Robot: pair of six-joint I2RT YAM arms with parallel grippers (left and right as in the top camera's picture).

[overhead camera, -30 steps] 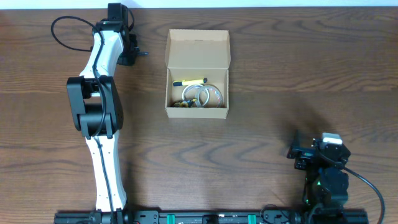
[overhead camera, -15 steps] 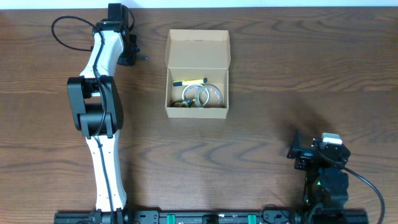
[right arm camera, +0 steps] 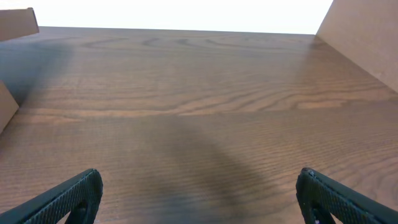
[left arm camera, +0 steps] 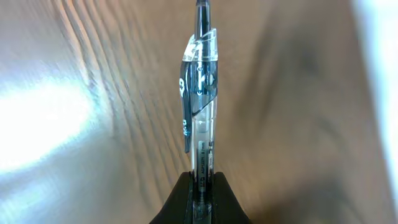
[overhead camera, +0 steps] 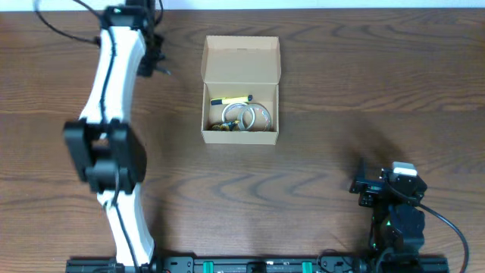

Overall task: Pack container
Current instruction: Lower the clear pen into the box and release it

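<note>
The tan cardboard container (overhead camera: pixel 209 73) stands open at the table's far middle, its flap lid laid back. Inside lie a yellow pen (overhead camera: pixel 231 98) and clear tape rolls (overhead camera: pixel 246 117). My left gripper (overhead camera: pixel 155 64) is at the far left, to the left of the box, shut on a clear dark-capped pen (left arm camera: pixel 200 106) that sticks out ahead of the fingers above the wood. My right gripper (right arm camera: pixel 199 196) is open and empty, low over the table at the near right (overhead camera: pixel 370 184).
In the right wrist view a cardboard edge (right arm camera: pixel 15 23) shows at the far left and another cardboard face (right arm camera: pixel 367 34) at the right. The left arm's cable (overhead camera: pixel 53 23) loops near the table's far left corner.
My left arm has lifted and swung left with the pen; its elbow now sits lower and further left in the overhead view. The right arm and the box have not moved.
</note>
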